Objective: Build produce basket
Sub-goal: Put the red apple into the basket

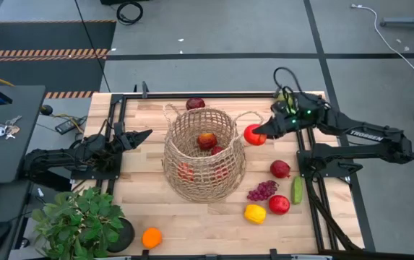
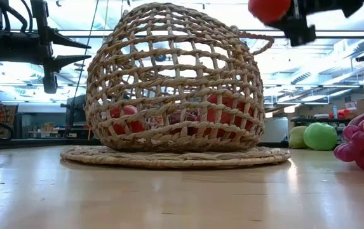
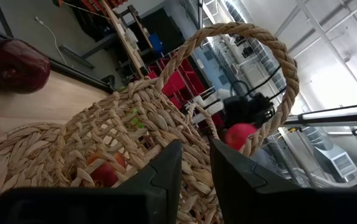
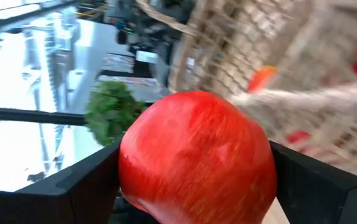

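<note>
The tan wicker basket (image 1: 204, 155) stands mid-table on a round woven mat (image 2: 175, 156), with several red fruits (image 1: 207, 140) inside. My right gripper (image 1: 259, 132) hovers just right of the basket's rim, shut on a red apple (image 4: 197, 155). In the low view that apple (image 2: 267, 9) hangs at about rim height. My left gripper (image 1: 145, 135) waits part open to the left of the basket, pointing at it and touching nothing. Other produce lies on the table to the right of the basket and near its front edge. My right gripper pinches the red apple between its two fingers, one finger (image 4: 91, 180) on each opposite side (image 4: 131, 168). The fingers come about level from the table's right, pointing toward the basket. The apple is lifted clear of the table.
A dark red apple (image 1: 195, 104) lies behind the basket. On the right lie a red apple (image 1: 279, 168), purple grapes (image 1: 262, 191), a green cucumber (image 1: 297, 190), a yellow fruit (image 1: 255, 213) and another red fruit (image 1: 279, 204). An orange (image 1: 151, 237) and a potted plant (image 1: 80, 220) sit front left.
</note>
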`<state>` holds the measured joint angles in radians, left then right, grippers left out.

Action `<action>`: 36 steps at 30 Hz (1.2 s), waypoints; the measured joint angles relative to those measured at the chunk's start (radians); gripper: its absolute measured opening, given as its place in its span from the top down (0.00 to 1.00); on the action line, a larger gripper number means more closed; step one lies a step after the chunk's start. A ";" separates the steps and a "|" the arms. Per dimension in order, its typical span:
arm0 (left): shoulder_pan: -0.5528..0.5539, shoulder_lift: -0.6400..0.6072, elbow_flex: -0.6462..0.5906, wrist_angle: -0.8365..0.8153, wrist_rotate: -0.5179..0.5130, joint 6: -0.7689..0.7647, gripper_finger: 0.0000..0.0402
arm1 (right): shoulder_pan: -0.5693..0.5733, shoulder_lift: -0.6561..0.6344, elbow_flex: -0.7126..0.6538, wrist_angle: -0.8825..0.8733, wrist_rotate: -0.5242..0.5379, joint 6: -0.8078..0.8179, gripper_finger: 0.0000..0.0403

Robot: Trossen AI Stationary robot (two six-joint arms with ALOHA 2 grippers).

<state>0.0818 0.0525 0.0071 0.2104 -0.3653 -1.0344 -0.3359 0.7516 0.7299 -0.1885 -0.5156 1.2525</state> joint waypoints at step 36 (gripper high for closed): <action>0.000 0.000 0.000 0.000 0.000 0.000 0.78 | -0.032 0.602 0.658 0.379 0.080 -0.310 0.08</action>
<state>0.0815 0.0525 0.0073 0.2104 -0.3654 -1.0344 -0.3674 1.3537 1.3875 0.1904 -0.4359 0.9425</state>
